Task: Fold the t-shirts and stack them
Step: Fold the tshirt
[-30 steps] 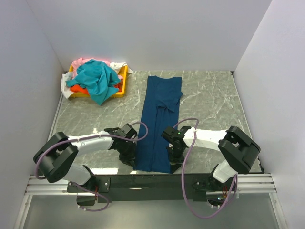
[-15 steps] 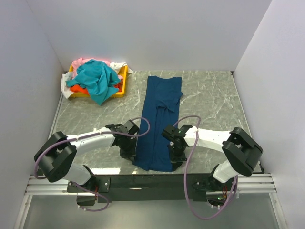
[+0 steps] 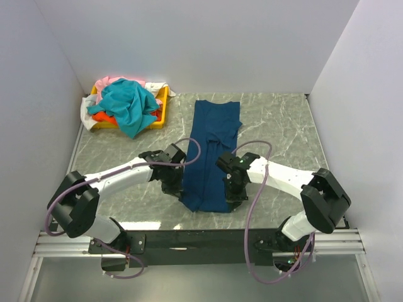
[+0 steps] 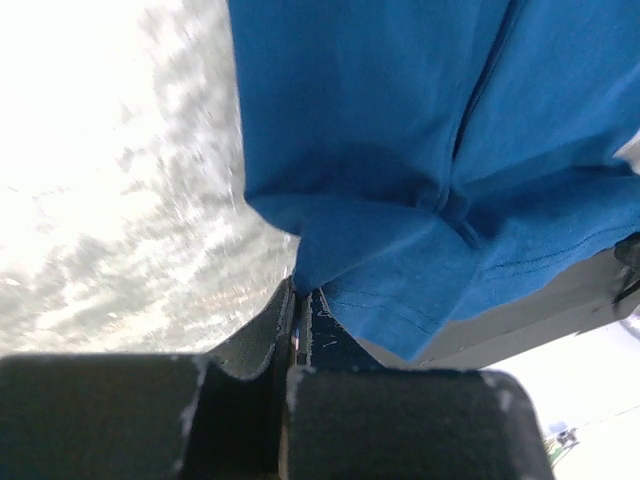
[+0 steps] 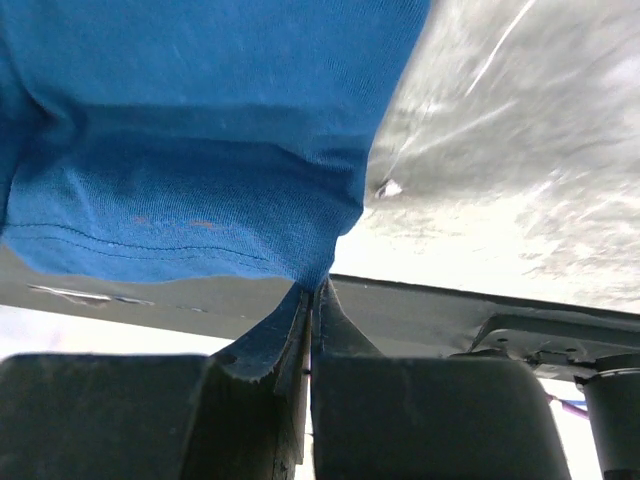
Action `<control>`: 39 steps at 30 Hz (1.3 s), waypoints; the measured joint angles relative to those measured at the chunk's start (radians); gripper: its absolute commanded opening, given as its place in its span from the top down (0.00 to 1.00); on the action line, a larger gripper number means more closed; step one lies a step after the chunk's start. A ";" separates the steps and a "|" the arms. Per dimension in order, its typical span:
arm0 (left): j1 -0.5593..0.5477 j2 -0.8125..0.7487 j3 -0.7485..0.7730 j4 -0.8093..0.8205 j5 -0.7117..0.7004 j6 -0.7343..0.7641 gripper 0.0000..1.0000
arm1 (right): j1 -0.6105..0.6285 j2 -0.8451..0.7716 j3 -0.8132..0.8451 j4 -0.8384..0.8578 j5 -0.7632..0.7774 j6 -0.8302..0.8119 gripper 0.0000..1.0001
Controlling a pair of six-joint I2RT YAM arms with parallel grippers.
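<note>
**A:** Grey marbled desk [image 3: 283, 132], white walls [image 3: 189, 44] on three sides, and the navy t-shirt [image 3: 213, 138] lies right down the middle.

**B:** It's folded into one long narrow strip. The long axis runs from the near edge toward the back wall, and the far end leans a touch to the right.

**A:** Look at the near end. The left claw [image 3: 179, 189] is at the left corner and the right claw [image 3: 232, 189] at the right corner.

**B:** Both are clamped on the cloth. In the left wrist view the two halves press flat together with a fold of blue hem caught between them. It's the same on the right wrist, where the fabric draws to a point right at the tips.

**A:** The near end bunches and narrows between the two pinches, while the far end lies flat and square.

**B:** Over in the far left corner the yellow tray [image 3: 165, 100] is heaped with the rest. The teal shirt [image 3: 126, 104] is draped on top, with the orange shirt [image 3: 104, 117] under it. The pink shirt [image 3: 108, 82] is at the back and the white shirt [image 3: 86, 113] spills over the left side.

**A:** That pile sits well apart from the navy one.
</note>
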 measured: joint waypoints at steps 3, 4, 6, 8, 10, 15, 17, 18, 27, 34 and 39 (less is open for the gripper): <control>0.041 0.001 0.024 0.000 0.004 0.015 1.00 | -0.036 0.000 0.027 -0.007 0.011 -0.018 1.00; 0.057 0.003 0.030 0.002 0.008 0.019 1.00 | -0.050 0.000 0.034 -0.007 0.013 -0.024 1.00; 0.088 0.017 0.045 0.006 0.019 0.032 1.00 | -0.075 0.002 0.049 -0.011 0.020 -0.037 1.00; 0.117 0.040 0.065 0.012 0.031 0.043 1.00 | -0.102 0.007 0.072 -0.017 0.026 -0.055 1.00; 0.145 0.069 0.093 0.018 0.043 0.058 1.00 | -0.127 0.020 0.101 -0.021 0.034 -0.071 1.00; 0.205 0.168 0.198 0.040 0.068 0.093 1.00 | -0.200 0.080 0.192 -0.022 0.055 -0.120 1.00; 0.230 0.212 0.244 0.056 0.080 0.108 1.00 | -0.227 0.107 0.228 -0.023 0.064 -0.138 1.00; 0.239 0.232 0.265 0.060 0.087 0.112 1.00 | -0.240 0.123 0.248 -0.022 0.067 -0.150 1.00; 0.314 0.454 0.516 0.083 0.141 0.154 1.00 | -0.346 0.290 0.439 -0.026 0.095 -0.222 1.00; 0.380 0.584 0.676 0.091 0.195 0.162 1.00 | -0.405 0.410 0.605 -0.037 0.105 -0.257 1.00; 0.406 0.682 0.789 0.090 0.238 0.172 1.00 | -0.436 0.499 0.731 -0.054 0.111 -0.278 1.00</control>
